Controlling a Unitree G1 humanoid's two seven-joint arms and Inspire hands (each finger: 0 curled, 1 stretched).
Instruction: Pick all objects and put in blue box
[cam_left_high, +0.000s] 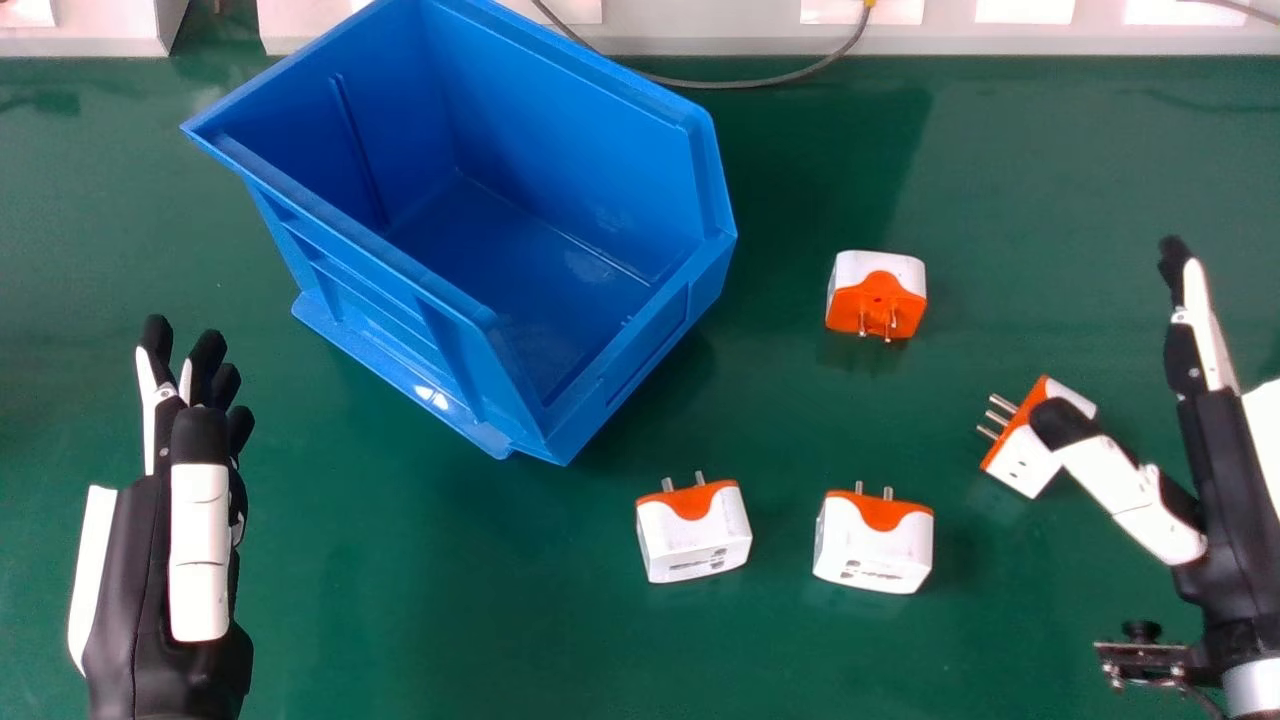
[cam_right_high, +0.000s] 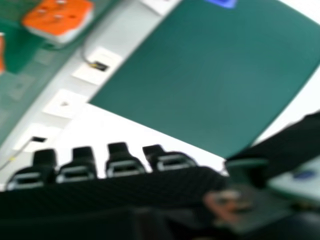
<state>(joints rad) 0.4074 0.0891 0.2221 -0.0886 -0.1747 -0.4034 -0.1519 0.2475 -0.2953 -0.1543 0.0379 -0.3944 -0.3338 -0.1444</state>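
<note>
As we follow the bench (cam_left_high: 450, 620) from left to right, our left hand (cam_left_high: 200, 540) comes first, released, its fingers straight and pointing away from us. Next comes the blue plastic storage bin (cam_left_high: 620, 190), set at an angle, glossy and straight-walled, with a thick rim and a ribbed outer side; we see no adapter inside. Behind it, a thin grey cable (cam_left_high: 790, 82) curves along the white panelling (cam_left_high: 720, 35).

Right of the bin, the four travel adapters are out on the smooth green surface. The nearer left adapter (cam_left_high: 693, 535) is a rounded white block with an orange end and metal pins pointing away from us. Beyond and to its right, the far adapter (cam_left_high: 875, 298) turns its orange pin face towards us; the near middle adapter (cam_left_high: 873, 550) lies on our side of that one, pins pointing away. The rightmost adapter (cam_left_high: 1025, 462) is tilted, pins towards the bin, with the thumb (cam_left_high: 1130, 490) of our right hand (cam_left_high: 1225, 480) over it; we cannot tell whether they touch. That hand is released as well, fingers extended, grasping nothing.

Our right hand view adds a row of dark fingertips (cam_right_high: 120, 160), one adapter's orange face with its pins, a blue object beyond the panelling, and square white plates (cam_right_high: 97, 65) beside the cable's plug.
</note>
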